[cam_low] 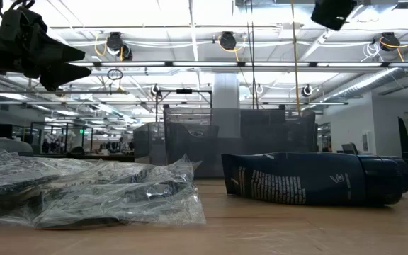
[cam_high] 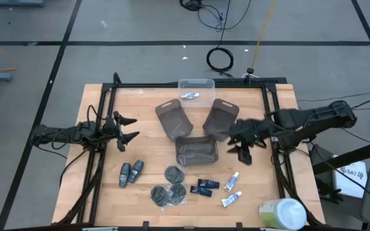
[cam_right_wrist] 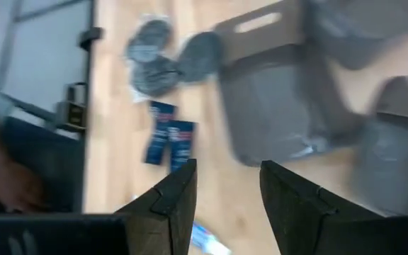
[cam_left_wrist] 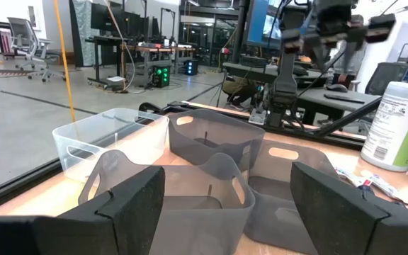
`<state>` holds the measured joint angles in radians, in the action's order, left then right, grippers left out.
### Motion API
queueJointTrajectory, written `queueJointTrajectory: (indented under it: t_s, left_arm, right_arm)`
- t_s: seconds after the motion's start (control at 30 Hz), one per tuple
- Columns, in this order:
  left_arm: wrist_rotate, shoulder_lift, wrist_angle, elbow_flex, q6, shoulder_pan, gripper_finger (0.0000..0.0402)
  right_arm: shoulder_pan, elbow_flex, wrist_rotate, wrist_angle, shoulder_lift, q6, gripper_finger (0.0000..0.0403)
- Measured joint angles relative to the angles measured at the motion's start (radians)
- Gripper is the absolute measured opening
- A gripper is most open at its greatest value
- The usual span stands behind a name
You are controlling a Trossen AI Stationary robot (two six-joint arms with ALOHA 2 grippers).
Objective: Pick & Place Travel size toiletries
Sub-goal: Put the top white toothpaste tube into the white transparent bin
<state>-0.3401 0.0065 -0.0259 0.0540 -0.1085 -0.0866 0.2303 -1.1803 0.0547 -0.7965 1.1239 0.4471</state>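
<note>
Fingers of the right gripper point(cam_right_wrist: 225, 202) are standing apart with nothing between them, hanging above bare desk point(cam_high: 262, 176) just beside the front smoky-grey tray point(cam_high: 196, 151) and short of the white tubes point(cam_high: 232, 190). Fingers of the left gripper point(cam_high: 126, 128) are likewise spread wide and empty, waiting over the desk's left side, well apart from the trays.

Toiletries are lying along the near part of the desk: two grey-blue oval sticks point(cam_high: 131, 172) side by side, dark-grey discs point(cam_high: 169, 189) in clear wrap, two dark-blue mini bottles point(cam_high: 205, 187) touching each other, and the white tubes nearest the right arm. One further tube point(cam_high: 189, 95) is resting in the clear tray point(cam_high: 196, 92) at the far edge.

Risk, as judged from this pose: the tubes are thin and flat on the wood, so a descent slightly off their centre line could push one aside or tip it up instead of gripping it; a neighbouring tube could be dragged along.

Orientation: each tube's long axis is running diagonally, caps toward the far right; the bottles' long axes are running roughly left to right; the sticks are pointing front to back, tilted slightly to the right.
</note>
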Motion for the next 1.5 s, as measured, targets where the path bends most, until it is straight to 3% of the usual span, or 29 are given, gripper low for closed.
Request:
queueJointTrajectory:
  t_s: [0.43,0.6,0.73,0.87,1.07,1.13,1.27,1.5]
  left_arm:
    - [0.000,0.000,0.000,0.000,0.000,0.000,0.0296]
    - [0.000,0.000,0.000,0.000,0.000,0.000,0.0296]
    - [0.000,0.000,0.000,0.000,0.000,0.000,0.0296]
    - [0.000,0.000,0.000,0.000,0.000,0.000,0.0296]
    - [0.000,0.000,0.000,0.000,0.000,0.000,0.0296]
    - [0.000,0.000,0.000,0.000,0.000,0.000,0.0296]
    - [0.000,0.000,0.000,0.000,0.000,0.000,0.0296]
    - [0.000,0.000,0.000,0.000,0.000,0.000,0.0296]
  right_arm:
    - [0.216,0.542,0.008,0.588,-0.035,-0.019,0.0144]
    - [0.247,0.665,0.043,0.707,-0.034,-0.014,0.0144]
    - [0.273,0.685,-0.025,0.731,0.000,-0.012,0.0144]
    - [0.276,0.685,-0.022,0.817,0.071,0.083,0.0156]
    - [0.287,0.685,0.126,0.874,0.153,0.092,0.0215]
    - [0.297,0.685,0.130,0.868,0.176,0.078,0.0222]
    - [0.297,0.684,0.120,0.875,0.203,0.020,0.0214]
    - [0.294,0.685,-0.017,0.785,0.213,-0.113,0.0185]
